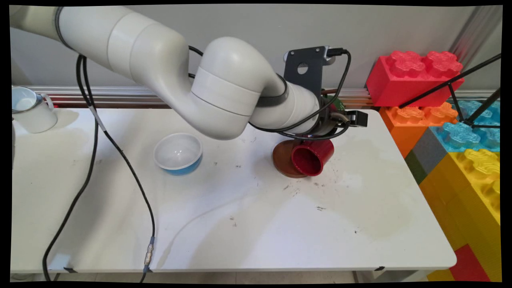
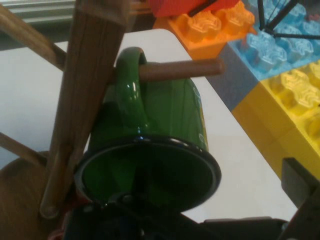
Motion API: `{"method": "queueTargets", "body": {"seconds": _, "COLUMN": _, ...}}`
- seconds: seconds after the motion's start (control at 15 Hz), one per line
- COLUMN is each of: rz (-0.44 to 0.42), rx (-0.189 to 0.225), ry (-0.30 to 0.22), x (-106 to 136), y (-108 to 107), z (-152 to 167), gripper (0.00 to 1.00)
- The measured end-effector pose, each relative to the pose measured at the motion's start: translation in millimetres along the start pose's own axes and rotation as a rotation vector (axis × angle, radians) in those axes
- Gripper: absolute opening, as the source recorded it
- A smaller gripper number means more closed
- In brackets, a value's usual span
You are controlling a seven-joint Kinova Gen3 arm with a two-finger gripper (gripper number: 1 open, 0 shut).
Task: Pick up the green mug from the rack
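A green mug [image 2: 165, 115] hangs by its handle on a peg of a wooden mug tree [image 2: 85, 100], its open mouth turned toward the hand camera. My gripper [image 2: 150, 222] is right at the mug's lower rim, where only dark linkage shows. In the main view the gripper [image 1: 334, 120] is mostly hidden behind the wrist, just above a red mug [image 1: 312, 158]. That red mug hangs tilted above the tree's round brown base [image 1: 282, 160], and a sliver of the green mug [image 1: 338, 105] shows behind the wrist.
A white bowl with a blue outside [image 1: 178, 154] sits left of centre. A white enamel mug [image 1: 30, 110] stands at the far left back. Large toy bricks [image 1: 460, 132] are stacked beyond the table's right edge [image 1: 416, 188]. Black cables [image 1: 120, 160] hang over the table's left half.
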Motion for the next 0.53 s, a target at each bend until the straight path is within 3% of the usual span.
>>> {"method": "queueTargets", "body": {"seconds": 0.53, "rz": -0.062, "rx": 0.014, "ry": 0.028, "x": -2.4, "y": -1.6, "z": 3.0, "gripper": 1.0}}
